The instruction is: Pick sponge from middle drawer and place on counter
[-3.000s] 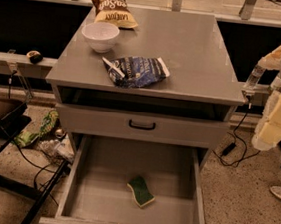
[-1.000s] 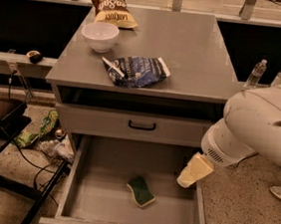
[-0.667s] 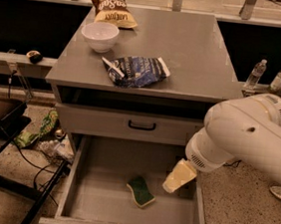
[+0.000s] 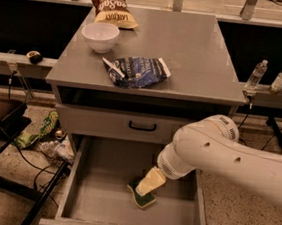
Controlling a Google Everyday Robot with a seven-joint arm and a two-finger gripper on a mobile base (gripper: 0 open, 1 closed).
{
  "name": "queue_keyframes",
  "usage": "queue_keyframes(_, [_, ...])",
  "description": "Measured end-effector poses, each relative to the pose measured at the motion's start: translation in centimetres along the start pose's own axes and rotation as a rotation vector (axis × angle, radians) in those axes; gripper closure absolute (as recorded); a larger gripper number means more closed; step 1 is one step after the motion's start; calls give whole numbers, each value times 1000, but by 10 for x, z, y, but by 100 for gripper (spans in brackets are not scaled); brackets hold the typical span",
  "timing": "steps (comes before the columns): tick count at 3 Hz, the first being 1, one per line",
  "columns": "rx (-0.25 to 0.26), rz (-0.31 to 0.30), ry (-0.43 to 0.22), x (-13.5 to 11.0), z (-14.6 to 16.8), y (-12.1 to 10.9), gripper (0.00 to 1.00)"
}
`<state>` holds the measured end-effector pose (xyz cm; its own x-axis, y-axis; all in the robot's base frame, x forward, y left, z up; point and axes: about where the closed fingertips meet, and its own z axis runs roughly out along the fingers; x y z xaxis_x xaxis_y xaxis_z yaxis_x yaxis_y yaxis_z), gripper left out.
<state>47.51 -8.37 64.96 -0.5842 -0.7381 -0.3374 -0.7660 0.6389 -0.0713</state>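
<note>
the tool (image 4: 150, 182) hangs inside the open middle drawer (image 4: 100, 193), just over the sponge (image 4: 145, 201) on its floor.

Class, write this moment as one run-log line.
gripper: over sponge, inside middle drawer | sponge: on drawer floor | counter: sponge not yet placed

One tool (image 4: 150, 182) (at the sponge (image 4: 145, 201)), two bottles (image 4: 256, 74) (image 4: 281, 78), two bags (image 4: 137, 71) (image 4: 111, 5), one bowl (image 4: 100, 36).
</note>
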Motion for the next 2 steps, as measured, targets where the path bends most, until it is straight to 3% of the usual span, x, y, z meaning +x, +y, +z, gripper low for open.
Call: queue_keyframes(2, [-47, 19, -30, -36, 76, 28, 0])
